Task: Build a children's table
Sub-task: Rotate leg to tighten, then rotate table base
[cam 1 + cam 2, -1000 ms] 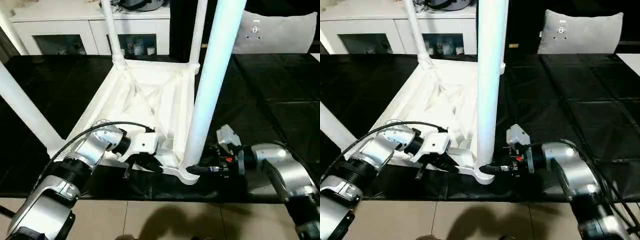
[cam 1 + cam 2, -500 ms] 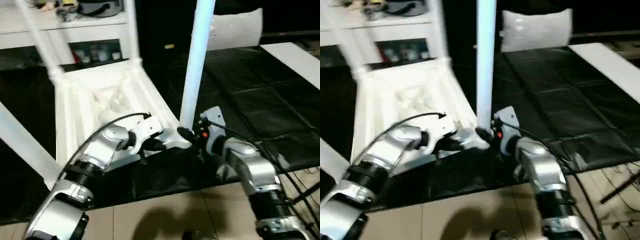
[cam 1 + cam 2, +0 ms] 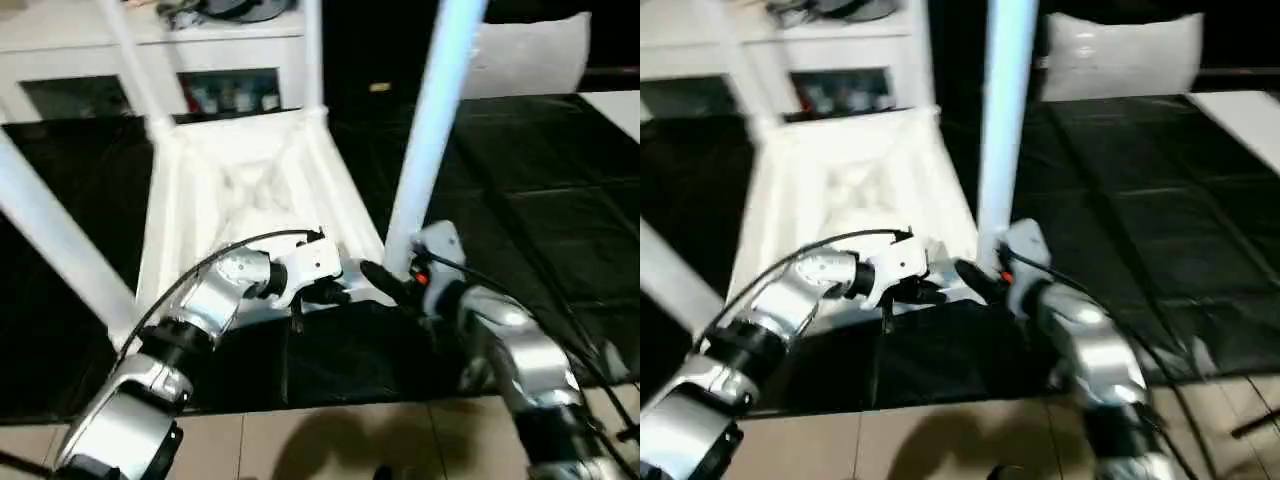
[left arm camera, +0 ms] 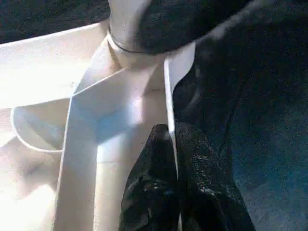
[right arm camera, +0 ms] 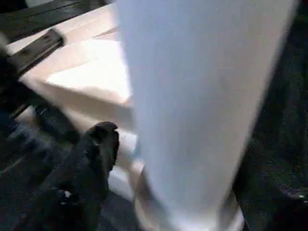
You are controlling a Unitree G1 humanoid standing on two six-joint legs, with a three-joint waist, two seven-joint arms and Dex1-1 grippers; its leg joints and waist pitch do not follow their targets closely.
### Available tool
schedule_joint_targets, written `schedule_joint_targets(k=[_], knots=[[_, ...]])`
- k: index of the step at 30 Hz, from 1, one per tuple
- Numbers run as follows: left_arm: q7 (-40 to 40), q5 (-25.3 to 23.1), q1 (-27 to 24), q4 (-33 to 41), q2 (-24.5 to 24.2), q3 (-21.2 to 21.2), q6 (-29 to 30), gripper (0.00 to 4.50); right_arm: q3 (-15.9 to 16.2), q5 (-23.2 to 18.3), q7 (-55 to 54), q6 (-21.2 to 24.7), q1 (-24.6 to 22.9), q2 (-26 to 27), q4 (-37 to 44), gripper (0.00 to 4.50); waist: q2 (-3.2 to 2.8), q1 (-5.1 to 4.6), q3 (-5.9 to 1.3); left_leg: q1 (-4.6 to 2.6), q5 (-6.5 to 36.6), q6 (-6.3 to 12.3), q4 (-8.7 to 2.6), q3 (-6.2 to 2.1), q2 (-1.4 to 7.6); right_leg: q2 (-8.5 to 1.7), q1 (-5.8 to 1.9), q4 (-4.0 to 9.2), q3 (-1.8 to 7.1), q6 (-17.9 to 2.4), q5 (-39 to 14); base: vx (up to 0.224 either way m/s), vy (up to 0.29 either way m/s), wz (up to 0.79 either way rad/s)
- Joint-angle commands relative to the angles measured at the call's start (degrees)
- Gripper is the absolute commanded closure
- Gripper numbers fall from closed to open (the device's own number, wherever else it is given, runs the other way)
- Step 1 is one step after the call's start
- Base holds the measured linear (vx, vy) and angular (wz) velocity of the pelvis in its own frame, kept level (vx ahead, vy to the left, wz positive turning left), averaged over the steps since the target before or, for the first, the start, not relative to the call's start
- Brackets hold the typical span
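Note:
The children's table [image 3: 240, 190] lies upside down on the black mat, ribbed underside up, with its white legs standing in the corner sockets. The near right leg [image 3: 430, 130] rises from the socket between my two grippers. My left gripper [image 4: 171, 159] is shut on the thin near rim of the table top, beside that socket. My right gripper [image 3: 385, 278] is at the base of the near right leg, open. Its fingers straddle the leg [image 5: 202, 96], and one finger [image 5: 98, 149] stands a little off it.
The black mat [image 3: 540, 200] covers the raised work surface around the table, and bare tiles [image 3: 330, 440] show below its near edge. A white cabinet [image 3: 60, 40] stands at the back left and a white cushion [image 3: 530, 60] at the back right.
The whole picture has swung, so the camera moved. My right gripper's fingers have spread away from the base of the leg. The left gripper still pinches the rim.

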State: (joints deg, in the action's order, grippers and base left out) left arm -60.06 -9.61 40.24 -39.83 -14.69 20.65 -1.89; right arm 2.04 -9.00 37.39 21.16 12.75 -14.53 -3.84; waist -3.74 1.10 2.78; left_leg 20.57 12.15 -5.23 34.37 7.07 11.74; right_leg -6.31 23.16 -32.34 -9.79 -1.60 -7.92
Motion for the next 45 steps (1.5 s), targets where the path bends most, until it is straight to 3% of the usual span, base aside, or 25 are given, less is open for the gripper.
schedule_joint_targets(k=[1, 2, 3, 5, 8, 9, 11, 13, 14, 15, 16, 18, 22, 25, 27, 28, 32, 33, 36, 37, 39, 40, 42, 44, 45], knots=[[6.0, -1.4, 2.3, -1.8, -0.5, -1.7, -2.2, 4.5, 0.2, -1.5, 2.5, -0.6, -2.2, -0.6, 3.2, 0.66, 0.77, 0.22, -4.37, 0.84, 3.0, 7.96, -3.3, 1.1, 0.64, -2.5, -4.83, 3.06, 3.43, -8.6, -12.3, 0.0, 0.0, 0.0], [6.6, -0.8, 2.4, -2.3, -0.1, -2.3, -2.8, 4.5, -0.1, -1.8, 2.7, -0.8, -3.1, -1.0, 4.4, 0.54, 0.62, 0.42, -4.25, 0.62, 5.2, 6.88, -3.47, 1.22, 0.63, -2.48, -4.69, 3.56, 3.35, -7.6, -16.0, 0.0, 0.0, 0.0], [6.9, -0.4, 2.5, -2.6, 0.1, -2.7, -3.3, 4.5, -0.2, -2.0, 2.7, -1.0, -3.7, -1.2, 5.2, 0.46, 0.86, 0.28, -4.03, 0.85, 6.4, 6.46, -3.6, 1.23, 0.57, -2.39, -4.78, 3.77, 3.28, -6.9, -17.7, 0.0, 0.0, 0.0], [6.0, 1.3, 1.7, -2.1, 0.6, -3.5, -4.4, 4.07, -0.3, -3.4, 3.1, 0.0, -5.2, -1.4, 8.3, 0.29, 0.58, -0.01, -3.89, 0.69, 9.6, 5.06, -3.83, 1.29, 0.26, -2.24, -4.68, 4.48, 3.11, -5.0, -22.3, 0.0, 0.0, 0.0], [5.8, 4.3, -0.9, 1.3, 1.4, -5.7, -3.7, 3.81, 0.1, -4.4, 3.2, 1.5, -6.2, -1.4, 11.5, 0.04, 0.6, -0.13, -3.95, 0.53, 10.0, 4.81, -3.96, 1.29, 0.54, -2.28, -4.48, 4.59, 3.26, -5.2, -22.6, 0.0, 0.0, 0.0], [6.7, 4.7, -1.7, 2.4, 1.5, -6.3, -3.5, 3.81, 0.4, -4.5, 3.3, 1.4, -6.3, -1.4, 12.0, 0.04, 0.12, -0.07, -3.91, 0.36, 10.5, 4.73, -3.99, 1.28, 0.63, -2.27, -4.28, 4.56, 3.31, -5.5, -22.6, 0.0, 0.0, 0.0], [8.5, 5.9, -3.9, 4.7, 1.8, -7.7, -2.8, 3.58, 0.7, -6.4, 4.5, 2.0, -6.7, -1.7, 14.1, 0.0, 0.64, -0.18, -3.93, 0.43, 10.9, 4.97, -3.98, 1.41, 0.55, -2.13, -4.32, 4.35, 3.41, -5.7, -22.2, 0.0, 0.0, 0.0], [9.8, 7.5, -6.0, 7.3, 2.0, -9.1, -1.5, 3.49, 0.3, -8.7, 5.6, 2.8, -6.8, -1.6, 16.1, 0.0, 1.55, -0.26, -3.97, 0.62, 10.1, 5.63, -3.9, 1.58, 0.53, -2.18, -4.36, 4.31, 3.5, -5.4, -22.5, 0.0, 0.0, 0.0], [10.1, 7.9, -6.7, 8.2, 2.1, -9.5, -1.2, 3.36, 0.2, -9.3, 5.8, 3.0, -6.8, -1.5, 16.6, 0.0, 1.26, -0.18, -4.0, 0.69, 9.5, 5.75, -3.88, 1.47, 0.6, -2.32, -4.46, 4.08, 3.54, -5.5, -22.3, 0.0, 0.0, 0.0], [11.3, 8.7, -8.2, 10.1, 2.2, -10.4, -0.5, 3.26, 0.0, -10.5, 6.3, 3.3, -6.5, -1.3, 17.5, 0.0, 1.0, -0.26, -3.96, 0.59, 9.0, 6.09, -3.85, 1.57, 0.59, -2.14, -4.05, 4.35, 3.55, -5.2, -22.6, 0.0, 0.0, 0.0], [12.6, 9.3, -9.5, 11.9, 2.5, -11.2, 0.1, 3.21, -0.2, -11.5, 6.6, 3.6, -6.2, -1.0, 18.2, 0.0, 1.52, -0.31, -3.97, 0.65, 8.9, 6.14, -3.89, 1.56, 0.75, -2.13, -4.03, 4.27, 3.57, -5.1, -22.4, 0.0, 0.0, 0.0], [14.8, 10.7, -12.7, 16.0, 3.4, -13.1, 1.4, 3.09, -0.3, -12.9, 6.3, 4.3, -5.2, -0.2, 19.0, 0.0, 1.3, -0.23, -4.02, 0.66, 8.8, 5.79, -3.96, 1.49, 0.96, -2.3, -4.08, 4.01, 3.61, -5.3, -22.2, 0.0, 0.0, 0.0], [19.1, 13.4, -19.7, 25.4, 5.2, -16.0, 4.4, 2.82, 0.1, -12.5, 4.5, 3.4, -2.4, 1.9, 16.9, 0.0, 0.92, -0.3, -3.66, 0.47, 11.1, 4.51, -4.24, 1.49, 0.99, -2.21, -3.63, 4.39, 3.61, -4.8, -24.7, 0.0, 0.0, 0.0], [21.2, 14.4, -23.4, 29.7, 5.7, -17.3, 5.6, 2.57, 0.4, -12.0, 3.1, 2.6, -0.8, 3.2, 15.1, 0.0, 0.96, -0.48, -3.4, 0.48, 12.7, 3.89, -4.34, 1.58, 0.78, -2.09, -3.41, 5.02, 3.49, -3.4, -27.1, 0.0, 0.0, 0.0], [22.4, 16.2, -29.6, 35.6, 5.5, -18.3, 6.4, 2.41, 0.7, -10.4, -1.0, 1.5, 2.0, 5.8, 11.1, 0.0, 0.84, -0.72, -3.42, 0.64, 13.2, 3.22, -4.53, 1.3, 1.02, -2.28, -3.47, 4.65, 3.49, -3.4, -27.3, 0.0, 0.0, 0.0], [22.6, 16.6, -31.0, 36.9, 5.5, -18.5, 6.5, 2.33, 0.6, -9.9, -2.2, 1.2, 2.9, 6.6, 9.8, 0.0, 0.75, -0.83, -3.36, 0.29, 14.5, 3.09, -4.43, 1.46, 0.81, -2.08, -3.09, 5.07, 3.4, -2.9, -28.6, 0.0, 0.0, 0.0], [22.9, 19.8, -37.7, 44.6, 6.2, -19.7, 7.5, 1.96, 0.3, -8.3, -5.0, -1.1, 6.0, 9.1, 3.2, 0.0, 0.79, -0.86, -3.11, 0.25, 16.7, 2.61, -4.56, 1.31, 0.85, -2.16, -2.95, 5.24, 3.42, -2.5, -30.5, 0.0, 0.0, 0.0], [22.8, 20.4, -39.1, 46.0, 6.0, -19.8, 7.9, 1.87, 0.0, -8.2, -5.5, -1.5, 6.3, 9.2, 2.5, 0.0, 0.67, -0.65, -3.11, -0.12, 17.2, 2.48, -4.59, 1.4, 0.94, -1.99, -2.67, 5.33, 3.58, -2.4, -30.1, 0.0, 0.0, 0.0], [21.1, 21.2, -44.1, 49.5, 3.7, -19.9, 8.7, 1.68, -2.3, -7.9, -8.2, -2.6, 7.6, 9.2, 0.2, 0.0, 0.94, -0.53, -3.05, 0.14, 17.1, 2.46, -4.82, 1.34, 1.07, -1.95, -2.87, 4.97, 3.8, -2.5, -28.8, 0.0, 0.0, 0.0], [20.7, 21.6, -45.3, 50.5, 3.0, -19.9, 9.1, 1.61, -2.9, -7.9, -8.8, -2.9, 7.9, 9.1, -0.4, 0.0, 0.78, -0.57, -3.05, 0.22, 17.1, 2.39, -4.99, 1.21, 1.12, -1.91, -2.98, 4.6, 3.91, -2.9, -27.9, 0.0, 0.0, 0.0], [19.4, 22.9, -47.7, 52.2, 1.5, -20.5, 9.9, 1.45, -4.2, -7.3, -10.0, -3.8, 8.5, 8.2, -2.0, 0.0, 0.89, -0.2, -3.15, -0.3, 16.6, 2.11, -4.85, 1.51, 1.14, -1.94, -2.64, 4.49, 4.22, -3.5, -26.7, 0.0, 0.0, 0.0], [18.9, 23.1, -48.3, 52.6, 0.9, -20.8, 10.0, 1.34, -4.7, -7.1, -10.4, -4.2, 8.8, 7.9, -2.8, 0.0, 0.78, -0.17, -3.01, -0.04, 16.3, 2.2, -5.01, 1.51, 1.09, -1.86, -2.82, 4.53, 4.26, -3.6, -26.6, 0.0, 0.0, 0.0], [16.1, 23.4, -51.5, 53.7, -3.4, -22.0, 10.4, 1.13, -8.4, -5.8, -14.2, -7.2, 11.2, 5.7, -8.5, 0.0, 1.01, 0.01, -3.18, -0.05, 15.8, 2.03, -5.08, 1.49, 1.23, -1.79, -2.86, 4.03, 4.37, -4.5, -24.6, 0.0, 0.0, 0.0], [15.4, 23.4, -52.1, 53.8, -4.4, -22.2, 10.2, 1.03, -9.5, -5.5, -15.7, -8.0, 11.9, 5.1, -10.2, 0.0, 0.95, 0.0, -3.05, -0.21, 16.0, 2.09, -5.01, 1.72, 1.05, -1.6, -2.73, 4.02, 4.42, -4.8, -24.4, 0.0, 0.0, 0.0], [14.9, 23.9, -52.5, 53.9, -5.1, -22.3, 10.5, 0.95, -10.1, -5.4, -16.5, -8.8, 12.3, 4.6, -11.5, 0.0, 0.87, 0.35, -3.01, -0.63, 16.0, 1.91, -4.93, 1.91, 1.05, -1.65, -2.45, 4.13, 4.54, -4.9, -24.8, 0.0, 0.0, 0.0]])
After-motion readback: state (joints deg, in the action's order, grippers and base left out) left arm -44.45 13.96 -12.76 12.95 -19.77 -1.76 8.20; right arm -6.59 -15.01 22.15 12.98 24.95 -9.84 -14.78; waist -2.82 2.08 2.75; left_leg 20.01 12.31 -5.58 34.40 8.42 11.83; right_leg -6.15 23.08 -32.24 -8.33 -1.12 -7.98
